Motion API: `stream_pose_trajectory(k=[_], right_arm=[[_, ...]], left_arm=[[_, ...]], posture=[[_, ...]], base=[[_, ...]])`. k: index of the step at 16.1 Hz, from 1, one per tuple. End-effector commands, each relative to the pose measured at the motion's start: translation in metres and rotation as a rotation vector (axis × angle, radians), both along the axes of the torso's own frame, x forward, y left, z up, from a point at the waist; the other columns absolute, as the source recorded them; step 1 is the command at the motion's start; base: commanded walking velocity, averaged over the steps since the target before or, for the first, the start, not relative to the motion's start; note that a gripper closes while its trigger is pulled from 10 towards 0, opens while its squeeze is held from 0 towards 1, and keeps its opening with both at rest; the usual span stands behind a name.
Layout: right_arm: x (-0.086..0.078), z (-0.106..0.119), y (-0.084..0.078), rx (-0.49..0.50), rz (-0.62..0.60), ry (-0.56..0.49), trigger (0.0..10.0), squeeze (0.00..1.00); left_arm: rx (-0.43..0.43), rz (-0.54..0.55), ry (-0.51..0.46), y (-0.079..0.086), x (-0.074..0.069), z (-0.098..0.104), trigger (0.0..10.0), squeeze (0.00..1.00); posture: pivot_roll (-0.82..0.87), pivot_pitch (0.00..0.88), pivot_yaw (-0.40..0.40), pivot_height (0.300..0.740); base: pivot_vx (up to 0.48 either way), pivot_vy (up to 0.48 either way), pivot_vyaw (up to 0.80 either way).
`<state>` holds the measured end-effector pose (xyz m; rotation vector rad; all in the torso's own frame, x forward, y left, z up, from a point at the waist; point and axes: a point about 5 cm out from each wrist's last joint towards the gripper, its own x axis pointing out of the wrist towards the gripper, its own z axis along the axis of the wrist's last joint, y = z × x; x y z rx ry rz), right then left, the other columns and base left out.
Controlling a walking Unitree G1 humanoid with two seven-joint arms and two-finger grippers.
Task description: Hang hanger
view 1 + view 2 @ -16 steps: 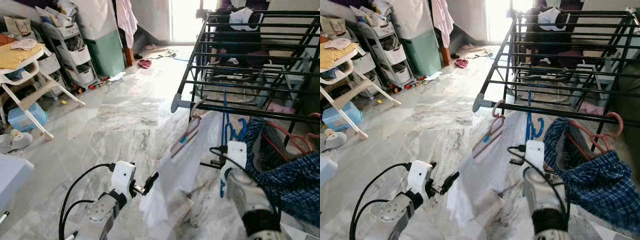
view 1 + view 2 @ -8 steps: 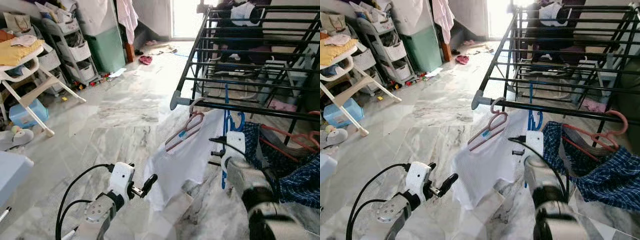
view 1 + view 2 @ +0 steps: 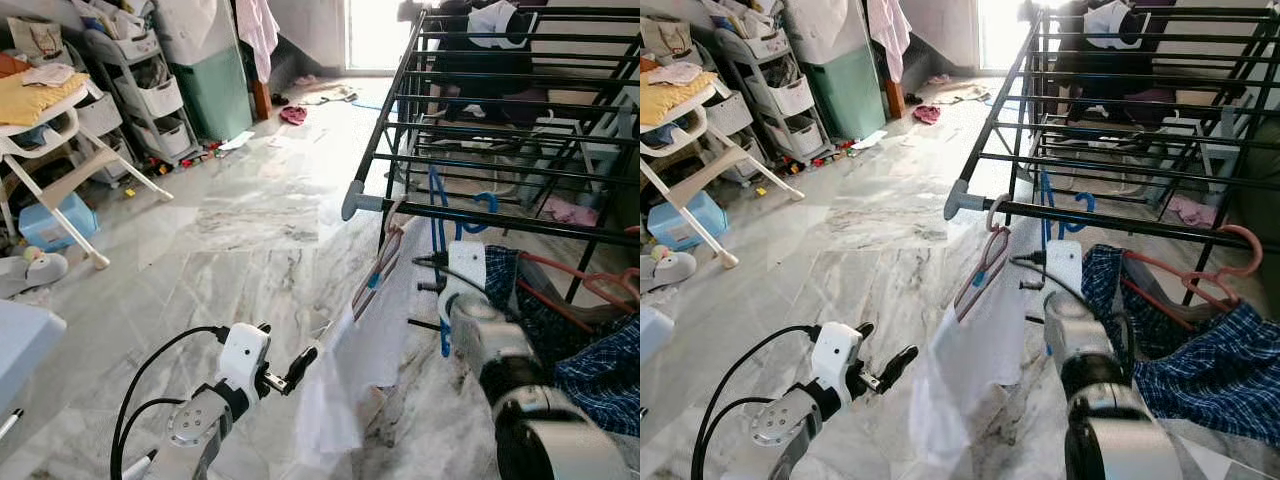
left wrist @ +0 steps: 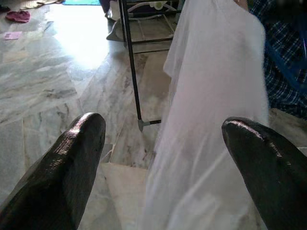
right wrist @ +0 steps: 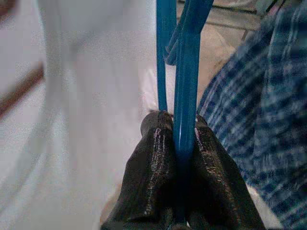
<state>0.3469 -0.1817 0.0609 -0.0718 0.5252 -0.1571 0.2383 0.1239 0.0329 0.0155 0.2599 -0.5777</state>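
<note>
The right tool (image 5: 175,143) is clamped on a blue plastic hanger (image 3: 440,225) raised beside the front rail of a black metal drying rack (image 3: 1120,110), at 4 o'clock. A white cloth (image 3: 350,380) droops from a pink hanger (image 3: 985,270) hooked on that rail. At 7 o'clock, the left tool (image 4: 163,153) gapes wide, empty, facing the cloth.
</note>
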Motion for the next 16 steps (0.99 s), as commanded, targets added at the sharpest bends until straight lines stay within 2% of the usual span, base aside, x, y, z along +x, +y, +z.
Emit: stream_pose_trajectory(k=[1, 3, 8, 10, 14, 16], right_arm=[[-0.003, -0.001, 0.008, -0.021, 0.042, -0.048, 10.0, 0.00], [-0.019, -0.017, 0.008, -0.019, 0.048, -0.023, 10.0, 0.00], [-0.028, -0.020, 0.009, -0.038, 0.064, -0.018, 10.0, 0.00], [-0.028, -0.007, 0.011, -0.070, 0.074, -0.127, 10.0, 0.00], [-0.027, 0.005, 0.010, -0.060, 0.042, -0.184, 10.0, 0.00], [-0.019, 0.011, 0.004, -0.048, 0.009, -0.179, 10.0, 0.00]], left_arm=[[0.021, 0.005, -0.015, 0.005, 0.000, 0.002, 10.0, 0.00], [0.025, -0.002, -0.017, 0.005, 0.000, 0.002, 10.0, 0.00], [0.039, -0.025, -0.026, 0.002, 0.002, 0.005, 10.0, 0.00], [0.037, -0.023, -0.033, 0.002, 0.004, 0.007, 10.0, 0.00], [0.037, -0.019, -0.027, 0.003, 0.004, 0.005, 10.0, 0.00], [0.040, -0.022, -0.023, 0.003, 0.005, 0.002, 10.0, 0.00]], posture=[[-0.10, 0.000, 0.084, 0.740], [-0.11, 0.000, 0.093, 0.740], [-0.12, 0.000, 0.099, 0.740], [-0.11, 0.000, 0.097, 0.740], [-0.11, 0.000, 0.101, 0.740], [-0.11, 0.000, 0.101, 0.740]], base=[[0.000, 0.000, 0.00], [0.000, 0.000, 0.00], [0.000, 0.000, 0.00], [0.000, 0.000, 0.00], [0.000, 0.000, 0.00], [0.000, 0.000, 0.00]])
